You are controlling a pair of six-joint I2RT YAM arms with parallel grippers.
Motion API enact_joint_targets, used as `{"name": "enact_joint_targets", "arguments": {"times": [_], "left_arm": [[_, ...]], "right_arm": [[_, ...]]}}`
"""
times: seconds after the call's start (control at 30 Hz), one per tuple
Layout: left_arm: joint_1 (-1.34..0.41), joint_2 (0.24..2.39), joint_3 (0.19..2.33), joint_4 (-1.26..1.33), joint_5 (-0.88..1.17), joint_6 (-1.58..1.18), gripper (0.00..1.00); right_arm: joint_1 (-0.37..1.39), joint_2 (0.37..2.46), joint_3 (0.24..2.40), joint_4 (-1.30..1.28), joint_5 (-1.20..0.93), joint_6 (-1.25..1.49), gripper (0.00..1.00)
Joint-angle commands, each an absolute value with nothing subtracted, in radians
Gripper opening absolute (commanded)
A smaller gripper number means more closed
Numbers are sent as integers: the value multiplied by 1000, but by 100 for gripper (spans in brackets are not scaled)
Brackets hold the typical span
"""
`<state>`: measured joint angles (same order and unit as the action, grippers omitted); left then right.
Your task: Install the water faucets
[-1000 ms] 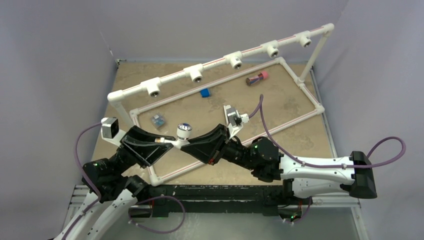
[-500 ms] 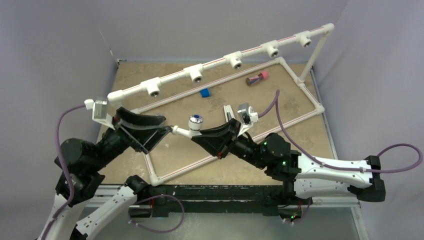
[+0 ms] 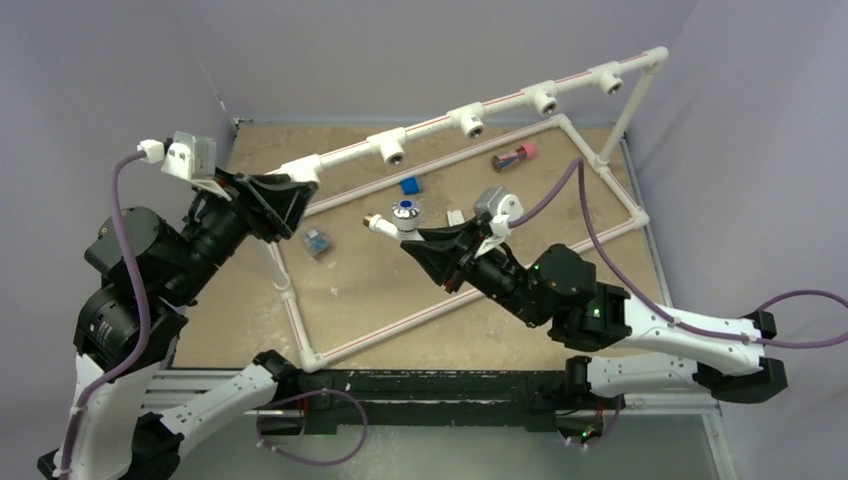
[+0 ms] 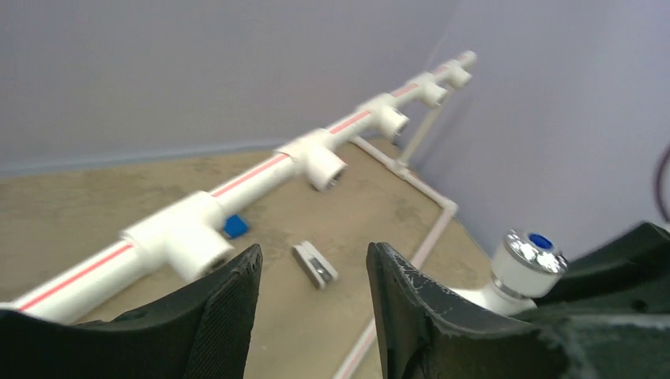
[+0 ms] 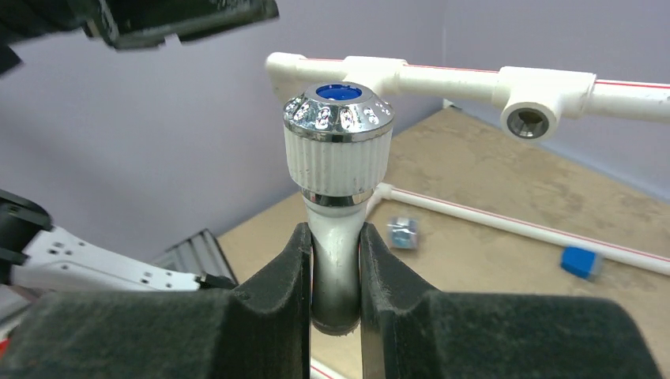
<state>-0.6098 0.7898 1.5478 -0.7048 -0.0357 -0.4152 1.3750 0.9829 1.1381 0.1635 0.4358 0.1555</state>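
1. Right claw is clenched on the neck of a small white plastic faucet with ribbed round knob and chrome cap. It holds the faucet above the sandy brown bench, mid-frame in the overhead view.
2. Left claw is released and holds nothing. It sits at the upper left, near the closest T-socket of the long white plastic pipe rail.
3. The step looks like carrying the faucet to a socket. The sockets in view appear unfilled.
4. Next, the brass-coloured threaded end needs lining up square with a socket mouth, then turning in.
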Motion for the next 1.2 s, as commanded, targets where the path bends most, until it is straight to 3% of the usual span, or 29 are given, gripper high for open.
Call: {"name": "enact_joint_targets", "arguments": {"times": [0.0,0.13,0.33,0.47,0.6,0.73,1.17], "left_arm": [[-611,842,1610,-729,-339,-226,49],[-611,863,1563,-592,-563,-105,26],[-611,891,1406,-258,-724,116,0],[-609,941,1265,98,-808,352,0],[-545,960,1239,215,-766,378,0],[-371,1015,1287,58,-651,211,0],[-206,1011,1218,-70,-478,71,0]], "right_arm": [[1376,1014,1219,118,485,10,0],[1376,1051,1242,161,492,-60,0],[1376,1132,1265,255,527,-159,0],[1376,1160,1253,339,522,-235,0],[1376,1159,1233,374,492,-242,0],[1376,1166,1231,390,470,-247,0],[1376,1184,1213,466,401,-329,0]]}}
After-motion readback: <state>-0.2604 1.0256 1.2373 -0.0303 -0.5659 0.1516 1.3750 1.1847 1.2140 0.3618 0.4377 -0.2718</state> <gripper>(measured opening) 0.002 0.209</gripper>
